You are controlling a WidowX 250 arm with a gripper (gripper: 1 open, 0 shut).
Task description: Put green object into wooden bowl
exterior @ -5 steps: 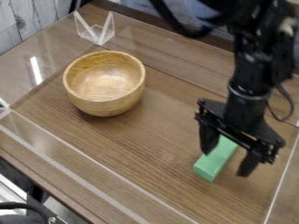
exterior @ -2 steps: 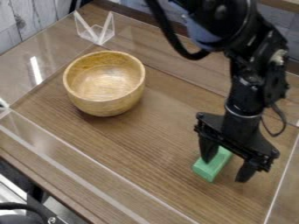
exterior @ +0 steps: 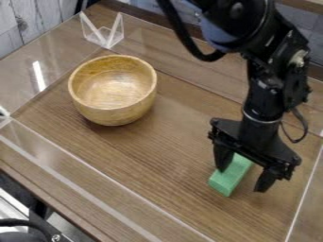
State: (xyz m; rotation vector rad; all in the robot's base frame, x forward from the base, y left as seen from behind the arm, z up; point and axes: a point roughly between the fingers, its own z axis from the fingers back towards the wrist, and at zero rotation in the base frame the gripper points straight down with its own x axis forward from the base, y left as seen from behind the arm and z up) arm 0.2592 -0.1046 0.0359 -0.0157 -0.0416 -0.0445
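Currently, with the spread black end effector (exterior: pixel 252 168) over the mint-green rectangular block (exterior: pixel 229 176), centre its fingers across the block's narrow sides before closing, then lift clear of the desk (exterior: pixel 132 180).

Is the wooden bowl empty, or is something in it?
Empty: the bowl shows only bare wood inside, and the green block lies outside it, by the gripper.

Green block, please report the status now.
Gripper open, low at the green block. Block on table, outside the wooden bowl. No obstacle seen between block and bowl.
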